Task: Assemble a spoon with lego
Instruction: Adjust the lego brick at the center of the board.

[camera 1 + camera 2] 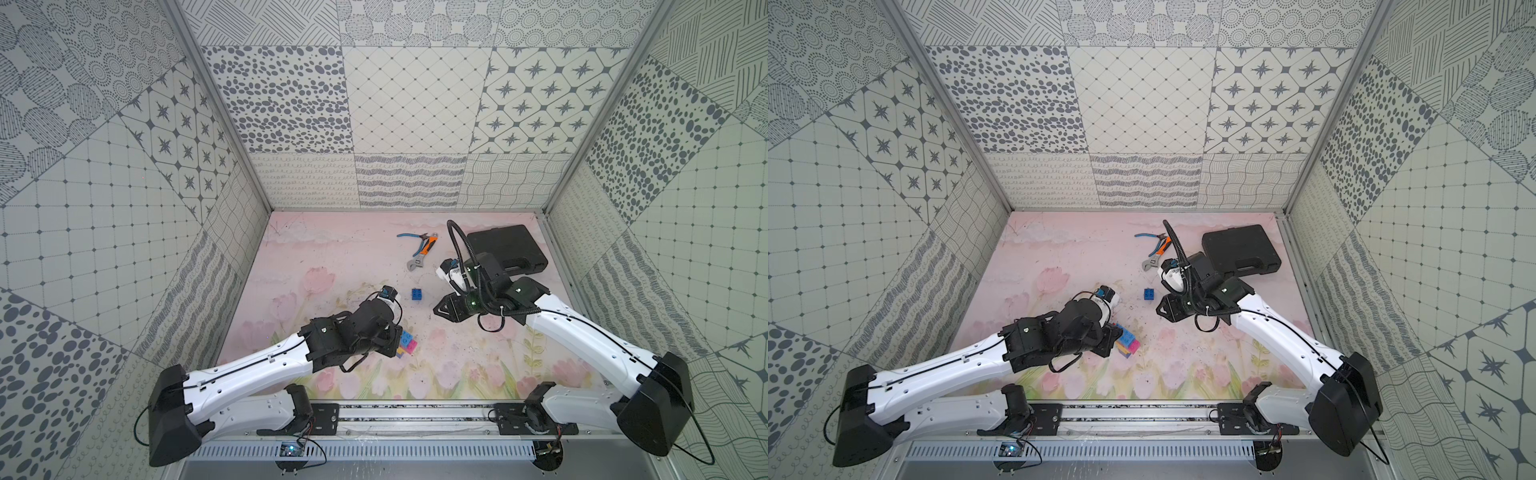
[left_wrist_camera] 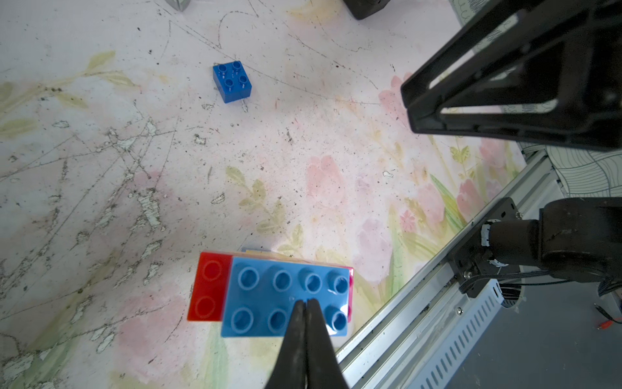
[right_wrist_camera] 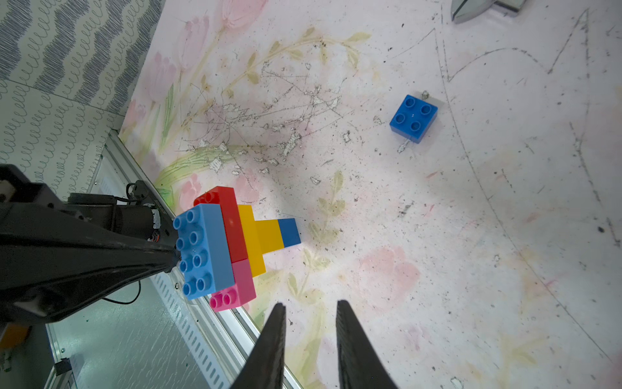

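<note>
The pink floral mat point(image 1: 332, 257) was seen filling the lower ctr of both top views, w/ a black case point(image 1: 505, 247) at its upper right. The left gripper point(image 2: 305, 301) was found w/ jaws pressed together, tips set on the studded light-blue top of the spoon point(image 3: 232, 242), nothing pinched btwn them. The right gripper point(image 3: 311, 304) was seen w/ jaws spread and empty, near the spoon but apart. The spoon was stood on its narrow blue end, just below ctr in a top view. One loose blue brick point(image 1: 417, 294) was left well apart, above it. The step was judged as seating the top brick. Next, prob. the loose brick would be fetched, which calls for jaws squared to its sides and the top-heavy build kept steadied.
</note>
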